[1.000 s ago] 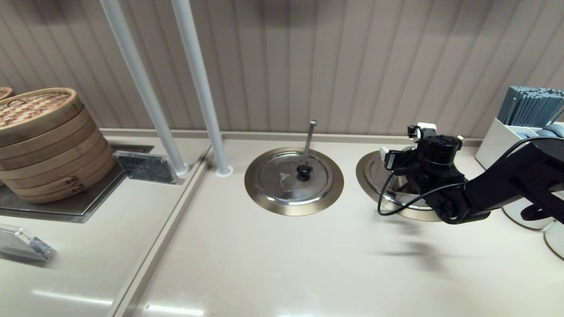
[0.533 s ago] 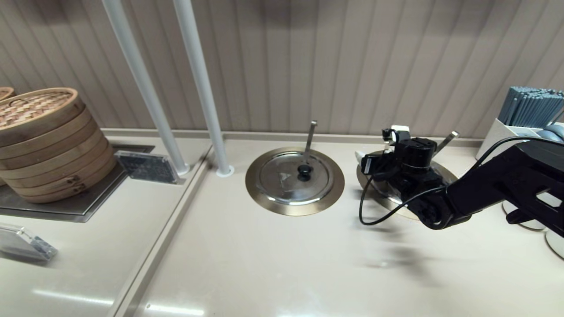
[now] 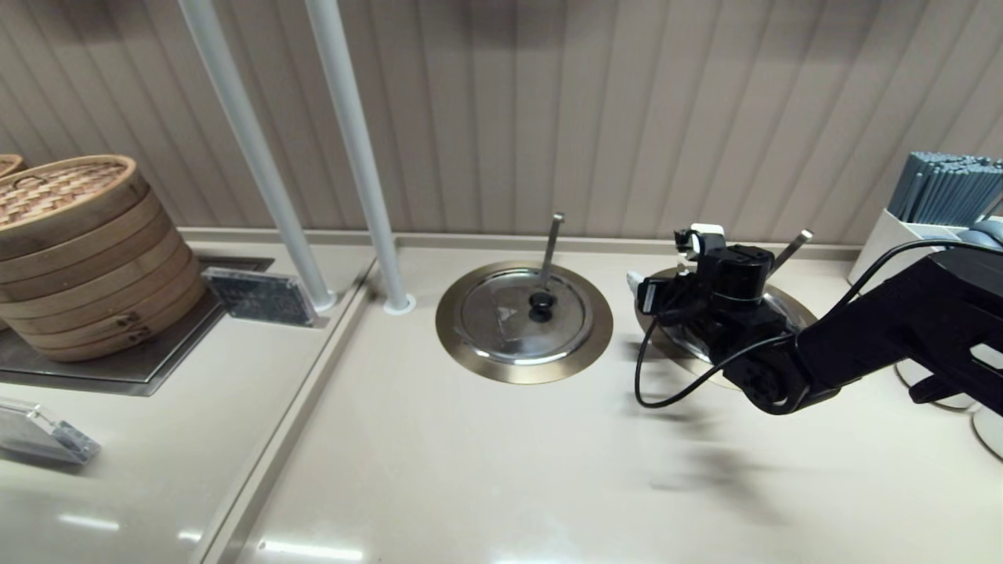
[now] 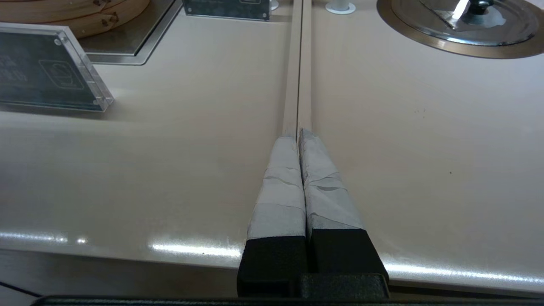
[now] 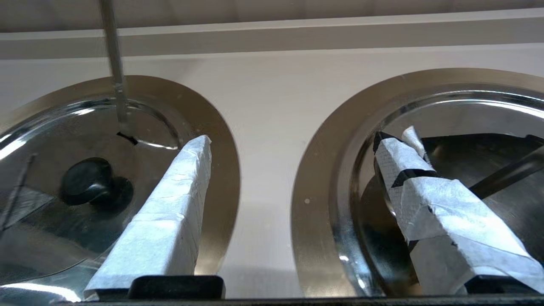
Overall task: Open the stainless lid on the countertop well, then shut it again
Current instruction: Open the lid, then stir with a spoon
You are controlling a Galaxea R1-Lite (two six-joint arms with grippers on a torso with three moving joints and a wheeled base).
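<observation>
Pale beige stone countertop (image 3: 501, 454) fills your head view, with two bronze-collared wells set side by side near the back wall. The countertop well (image 3: 793, 312) you are working on is the one on the robot's right. The stainless lid (image 5: 463, 114) lies inside its collar. Its flat ladle handle (image 3: 791, 249) slants with its long axis rising from the lid toward the back wall and the robot's right. The twin lid (image 3: 513, 317) keeps its handle (image 3: 552, 247) upright. Your right gripper (image 3: 670, 257) hangs over the left part of the task well, hiding most of that lid from the head camera. The right wrist view fills this in. There the taped fingers (image 5: 170, 212) are spread wide with nothing between them, one lying across the twin's collar and the other across the task lid. The bare counter strip shows between them. Only the left wrist view shows the left gripper (image 4: 298, 132). It is pressed closed and empty above the counter seam, well apart from both wells.
</observation>
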